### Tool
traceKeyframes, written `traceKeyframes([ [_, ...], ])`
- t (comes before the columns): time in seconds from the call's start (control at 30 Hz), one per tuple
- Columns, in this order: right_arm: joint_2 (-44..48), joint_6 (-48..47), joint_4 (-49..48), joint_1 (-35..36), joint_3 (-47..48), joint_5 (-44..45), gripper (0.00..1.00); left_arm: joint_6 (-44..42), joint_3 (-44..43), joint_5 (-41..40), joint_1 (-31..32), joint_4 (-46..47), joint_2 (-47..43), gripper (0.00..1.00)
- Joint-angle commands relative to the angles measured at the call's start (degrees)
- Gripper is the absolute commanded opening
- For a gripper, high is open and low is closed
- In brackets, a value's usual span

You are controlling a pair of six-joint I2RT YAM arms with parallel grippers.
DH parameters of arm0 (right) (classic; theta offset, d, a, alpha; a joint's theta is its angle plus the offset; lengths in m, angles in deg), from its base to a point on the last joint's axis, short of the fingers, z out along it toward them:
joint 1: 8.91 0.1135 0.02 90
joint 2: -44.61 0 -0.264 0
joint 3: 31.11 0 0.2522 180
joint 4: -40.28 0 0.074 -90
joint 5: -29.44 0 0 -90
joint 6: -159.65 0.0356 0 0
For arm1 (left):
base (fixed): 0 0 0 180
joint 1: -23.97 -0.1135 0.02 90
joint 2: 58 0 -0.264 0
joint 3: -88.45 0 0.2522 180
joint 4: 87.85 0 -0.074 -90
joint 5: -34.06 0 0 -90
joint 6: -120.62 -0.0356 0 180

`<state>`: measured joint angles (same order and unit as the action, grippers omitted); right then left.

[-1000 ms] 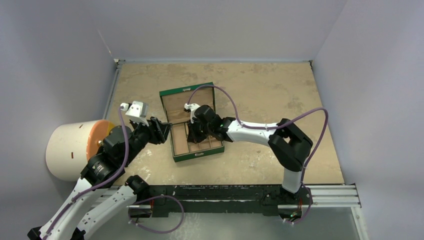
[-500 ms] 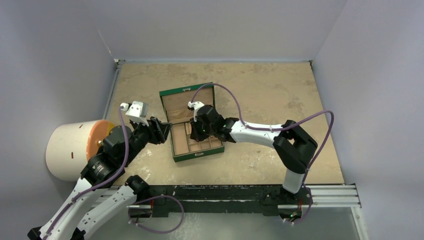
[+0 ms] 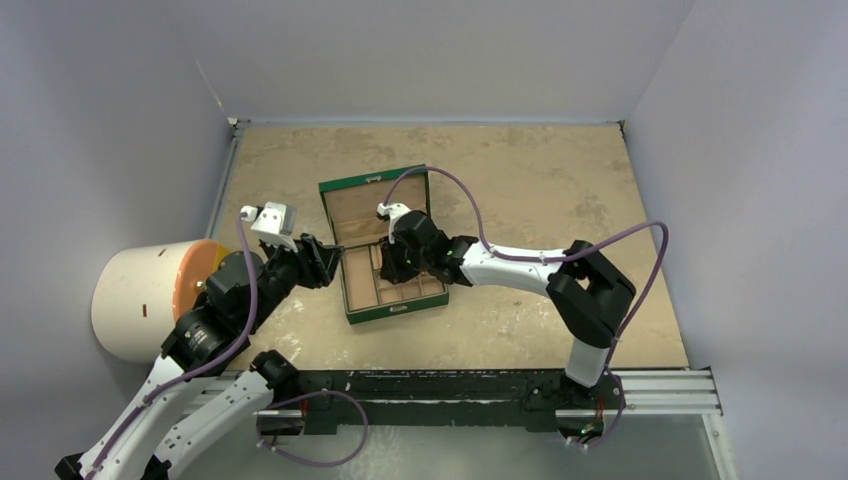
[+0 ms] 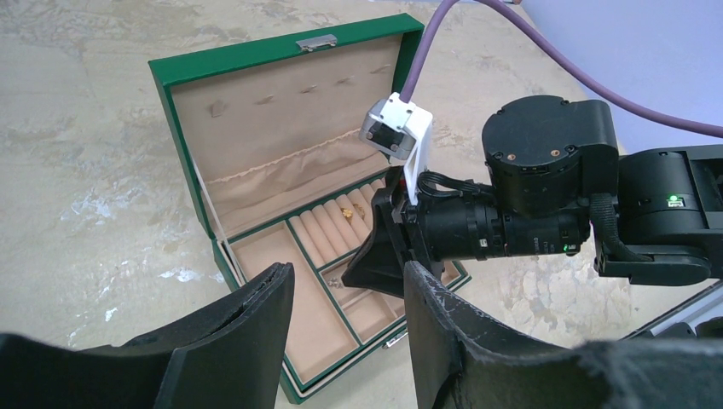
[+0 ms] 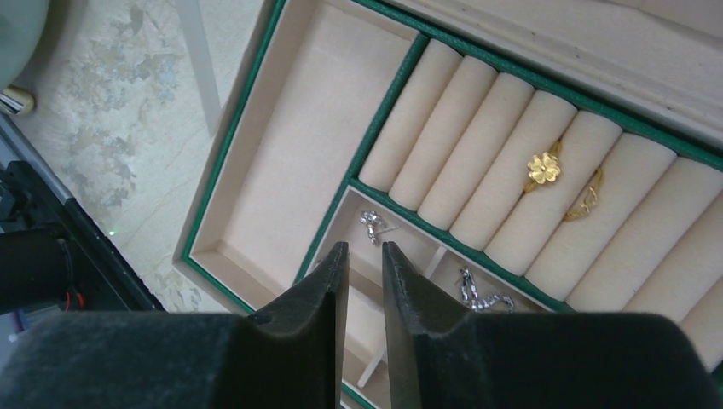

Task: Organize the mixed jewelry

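The green box [image 3: 395, 310] lies open mid-table, with tan compartments [image 5: 290, 145]. In the right wrist view a gold flower ring [image 5: 543, 168] and a second gold ring [image 5: 588, 194] sit in the ring rolls. A small silver earring [image 5: 372, 225] and a silvery chain-like loop [image 5: 477, 292] lie in the small compartments below. My right gripper [image 5: 365, 247] hovers over these compartments, its jaws a narrow gap apart with nothing between them; it also shows in the top view [image 3: 390, 268]. My left gripper [image 4: 348, 281] [image 3: 328, 262] is part open and empty, just left of the box.
A white cylinder with an orange face [image 3: 150, 298] stands at the left edge beside my left arm. The right arm's purple cable [image 3: 450, 195] arcs over the box lid [image 4: 256, 119]. Grey walls close in the table on three sides.
My right gripper shifted slightly right and up over the box in the last second and is still moving. The left arm has not moved.
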<state>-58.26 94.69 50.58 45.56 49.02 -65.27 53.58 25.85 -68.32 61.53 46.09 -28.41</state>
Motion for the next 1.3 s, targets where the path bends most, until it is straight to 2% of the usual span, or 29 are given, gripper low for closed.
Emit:
traceKeyframes([
  [0.0, 4.7, 0.8, -0.4, 0.3, -1.6, 3.4, 0.24, -0.7, 0.0, 0.0, -0.3, 1.6, -0.4, 0.5],
  [0.23, 12.6, 3.0, 2.7, 0.2, -7.1, 7.7, 0.29, -0.7, 0.0, 0.0, -0.3, 1.7, -0.1, 0.5],
  [0.53, 24.7, 5.7, 12.3, -0.8, -14.7, 20.6, 0.31, -0.7, 0.0, -0.1, -0.4, 1.6, 0.7, 0.5],
  [0.77, 33.4, 14.4, 22.1, -5.5, -22.1, 27.5, 0.32, -0.7, 0.0, -0.3, -0.4, 1.6, 1.1, 0.5],
  [0.93, 39.2, 19.8, 26.3, -11.2, -27.8, 27.8, 0.33, -0.7, 0.0, -0.3, -0.5, 1.7, 1.7, 0.5],
  [1.1, 41.5, 24.1, 29.1, -14.1, -30.8, 29.8, 0.36, -0.6, 0.0, -0.3, -0.6, 1.6, 2.2, 0.5],
  [1.27, 39.0, 27.3, 30.3, -16.7, -32.2, 30.9, 0.36, -0.6, 0.0, -0.3, -0.6, 1.6, 2.3, 0.5],
])
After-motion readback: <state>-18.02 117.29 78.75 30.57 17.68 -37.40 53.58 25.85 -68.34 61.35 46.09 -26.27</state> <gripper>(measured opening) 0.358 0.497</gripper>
